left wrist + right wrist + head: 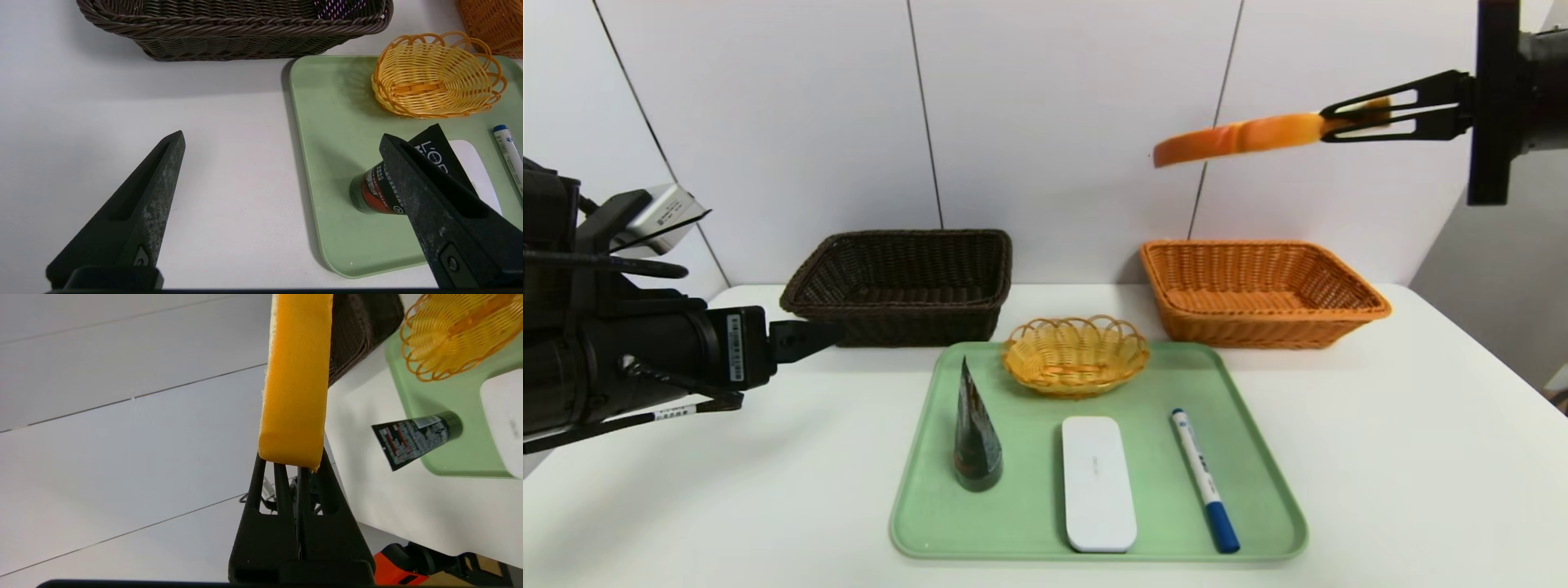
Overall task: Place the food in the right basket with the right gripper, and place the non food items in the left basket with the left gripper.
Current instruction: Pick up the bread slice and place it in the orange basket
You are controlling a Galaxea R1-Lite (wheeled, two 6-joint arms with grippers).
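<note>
Head view: black right gripper [1339, 122] up above the rectangular orange wicker basket [1262, 294], jaws pinching the thick bread slice with golden-brown crust [1237, 139] by one end. Black left gripper [809, 339] parked near the rectangular dark brown wicker basket [903, 286].

Left wrist: jaws spread, nothing between.

Right wrist: jaws closed on bread.

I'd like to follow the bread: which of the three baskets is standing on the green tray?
The small yellow basket with the looped rim; the dark brown and orange ones stand behind the tray.
</note>
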